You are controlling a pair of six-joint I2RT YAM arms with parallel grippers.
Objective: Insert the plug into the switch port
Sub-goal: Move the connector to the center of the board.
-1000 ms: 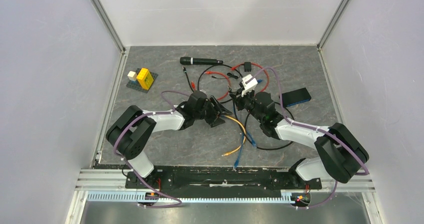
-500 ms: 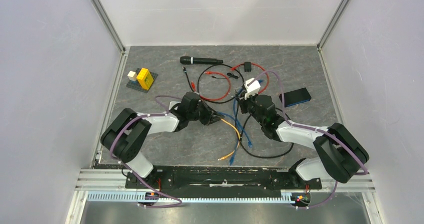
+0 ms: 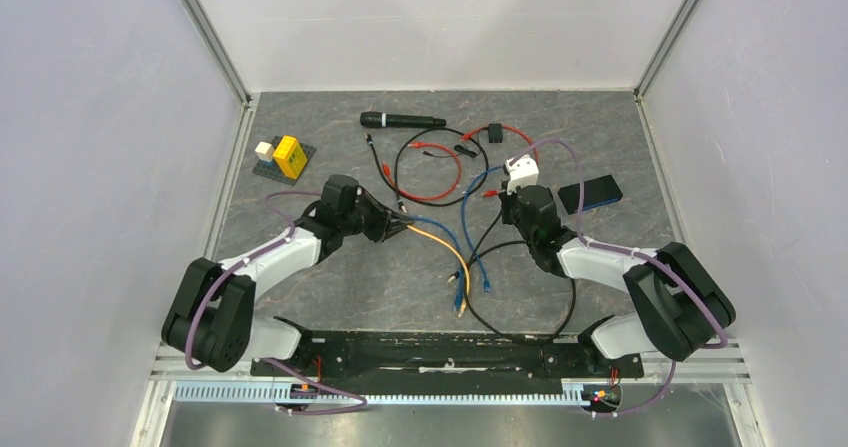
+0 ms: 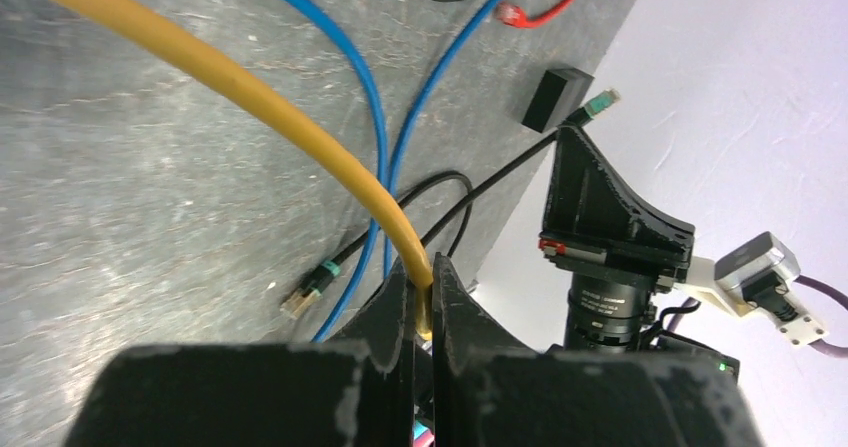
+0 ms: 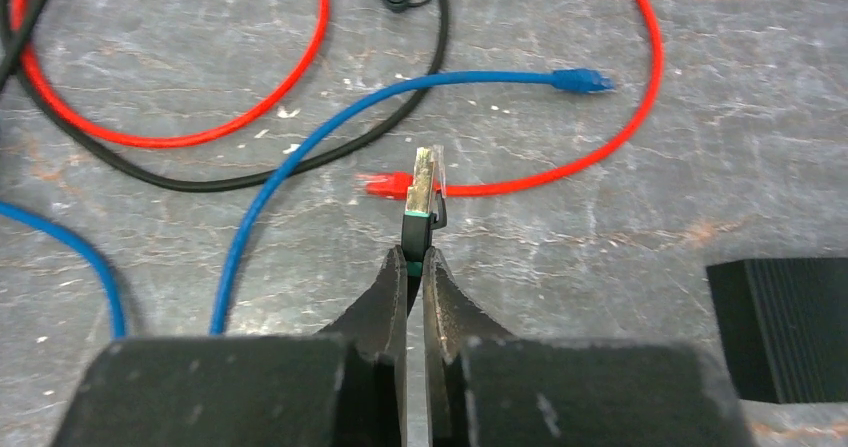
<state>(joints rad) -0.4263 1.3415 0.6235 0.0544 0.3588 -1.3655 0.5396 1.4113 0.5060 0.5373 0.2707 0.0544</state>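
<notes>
Plug (image 5: 424,182), a clear-tipped network connector on a black lead: from the top camera I place it at the tip of the right gripper (image 3: 503,199), right of the middle of the dark grey marbled table (image 3: 300,267), too small there to read. The left gripper (image 3: 395,229) is clamped on a yellow-orange cable (image 3: 447,247) among loose blue, red and black leads. I cannot pick out the switch port here, so I judge the sound move is to find it before carrying anything.

Left wrist camera: my jaws are pressed onto that yellow-orange cable. No socket shows here either. I'd watch that the slack drags nothing.

Right wrist camera: the jaws pinch the connector by its black, green-edged boot. Its transparent tip points straight ahead, so I'd hold it square to the port and push gently.
</notes>
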